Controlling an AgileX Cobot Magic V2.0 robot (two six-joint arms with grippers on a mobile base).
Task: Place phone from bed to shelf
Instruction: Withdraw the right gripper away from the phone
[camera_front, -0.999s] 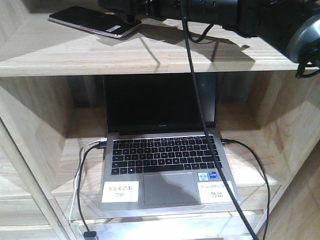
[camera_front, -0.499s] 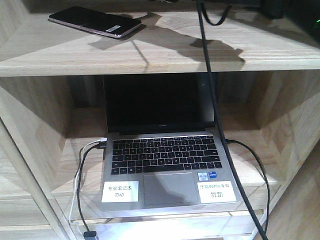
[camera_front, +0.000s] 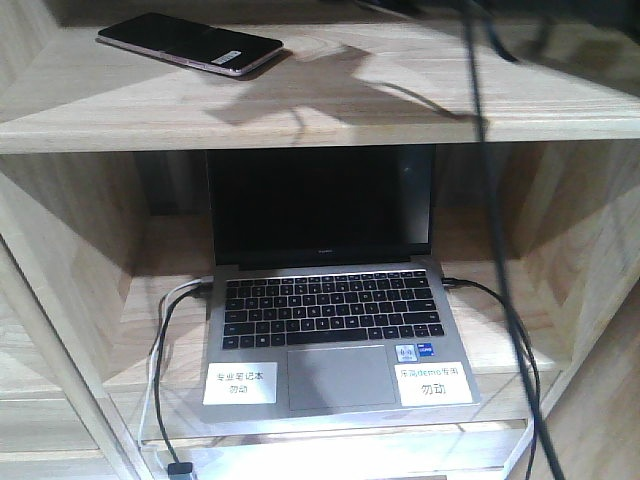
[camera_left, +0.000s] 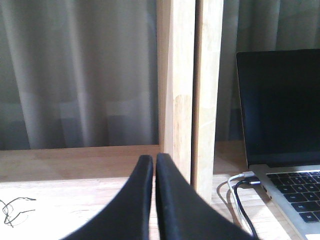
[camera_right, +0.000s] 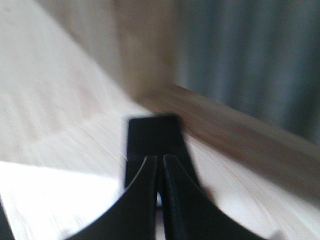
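Now we are looking at the phone (camera_front: 190, 43) lying flat at the left end of the top board of the shelf (camera_front: 300, 110), its white sticker facing up, with nothing touching it. Below it, in the middle bay, the silver laptop (camera_front: 330, 320) is sitting open with cables (camera_front: 165, 390) trailing off its left side. Further right, a dark cable (camera_front: 490, 200) is hanging down across the front view, and only shadows are falling on the board above.

We are judging the placing as done and the step in hand as drawing the arms clear. To do that well, we are wanting a straight, level pull away from the board, keeping that hanging cable from sweeping the slab off the edge.

In the left wrist view, the left gripper (camera_left: 154, 161) is showing its jaws pressed together on nothing, low beside a shelf upright (camera_left: 190, 95), with the laptop to its right. In the right wrist view, which is blurred, the right gripper (camera_right: 161, 162) is likewise pinched together and empty over pale wood. The phone is appearing in the right wrist view, just beyond the closed jaws, so we are placing it apart from both pairs of jaws.
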